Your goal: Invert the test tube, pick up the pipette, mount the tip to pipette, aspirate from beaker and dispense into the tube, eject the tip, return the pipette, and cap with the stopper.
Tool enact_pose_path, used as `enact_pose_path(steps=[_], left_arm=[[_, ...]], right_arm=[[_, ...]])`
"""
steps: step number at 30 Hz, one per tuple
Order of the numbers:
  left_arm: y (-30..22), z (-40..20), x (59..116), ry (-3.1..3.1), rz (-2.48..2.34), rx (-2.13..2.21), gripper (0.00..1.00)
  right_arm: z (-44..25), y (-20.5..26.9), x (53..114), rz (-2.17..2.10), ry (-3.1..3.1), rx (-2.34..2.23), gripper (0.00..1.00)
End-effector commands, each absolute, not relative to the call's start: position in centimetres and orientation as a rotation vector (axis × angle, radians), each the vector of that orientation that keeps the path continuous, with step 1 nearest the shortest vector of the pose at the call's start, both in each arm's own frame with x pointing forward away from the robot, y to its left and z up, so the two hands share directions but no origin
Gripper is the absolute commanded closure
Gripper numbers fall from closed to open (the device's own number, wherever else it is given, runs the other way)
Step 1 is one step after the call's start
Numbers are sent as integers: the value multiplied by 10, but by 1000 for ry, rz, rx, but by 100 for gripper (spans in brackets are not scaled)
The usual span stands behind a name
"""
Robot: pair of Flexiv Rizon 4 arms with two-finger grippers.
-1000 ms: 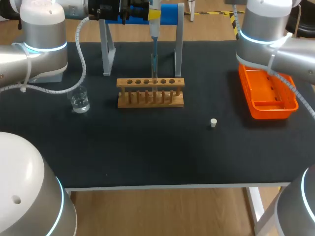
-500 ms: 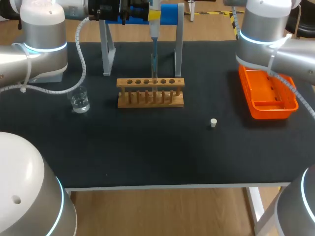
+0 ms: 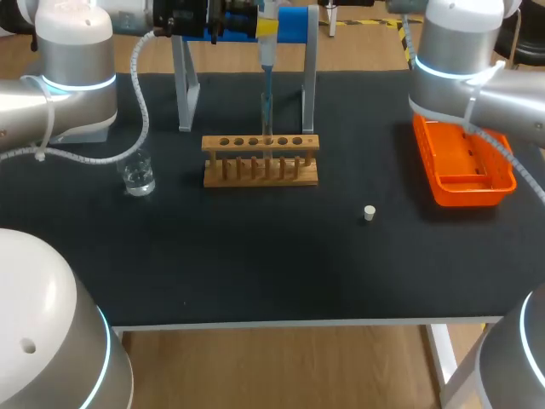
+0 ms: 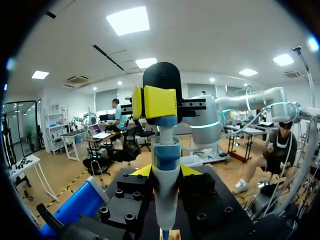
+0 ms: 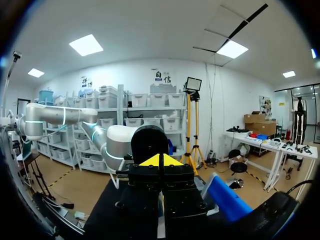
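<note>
Holds the pipette (image 3: 266,43) upright in the left gripper (image 4: 165,172), pinching its white and blue body between the fingers (image 4: 142,171) from two sides, high above the far middle of the black table (image 3: 255,273). Points the thin tip (image 3: 266,85) straight down to the test tube (image 3: 266,119), with its end at the mouth of the tube or a little inside; cannot tell how deep. Shows the test tube standing upright, mouth up, in the fourth hole from the left of the wooden rack (image 3: 261,170). Places the pipette just in front of the stand (image 3: 294,21) with the blue top bar, between its two grey legs. Shows the glass beaker (image 3: 137,175) on the table to the left of the rack, apart from it, with what seems a little clear liquid in the bottom. Shows the small white stopper (image 3: 370,213) lying alone on the table, to the right of the rack and nearer to the front edge, well apart from the tube. Shows the orange tray (image 3: 464,162) at the right side of the table, close under the right arm (image 3: 460,60). Presses the fingers of the right gripper (image 5: 161,161) together with nothing between them, the yellow ends meeting in one point, right at the top of the pipette.
</note>
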State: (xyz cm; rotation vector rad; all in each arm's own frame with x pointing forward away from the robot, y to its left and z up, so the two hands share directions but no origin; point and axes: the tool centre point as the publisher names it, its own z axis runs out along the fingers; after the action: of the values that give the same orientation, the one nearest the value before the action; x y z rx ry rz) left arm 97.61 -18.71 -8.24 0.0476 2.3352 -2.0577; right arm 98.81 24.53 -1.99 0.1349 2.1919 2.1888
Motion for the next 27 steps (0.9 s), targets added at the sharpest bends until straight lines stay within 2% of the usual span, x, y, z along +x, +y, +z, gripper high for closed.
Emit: enact_pose_path(steps=[1,27], left_arm=[[-187,-79,975,2330,-2057,44,100],[-187,-79,975,2330,-2057,44,100]], right_arm=[[-27,245,986,2187,2197,141,100],[-30,243,983,2176,2217,146,100]])
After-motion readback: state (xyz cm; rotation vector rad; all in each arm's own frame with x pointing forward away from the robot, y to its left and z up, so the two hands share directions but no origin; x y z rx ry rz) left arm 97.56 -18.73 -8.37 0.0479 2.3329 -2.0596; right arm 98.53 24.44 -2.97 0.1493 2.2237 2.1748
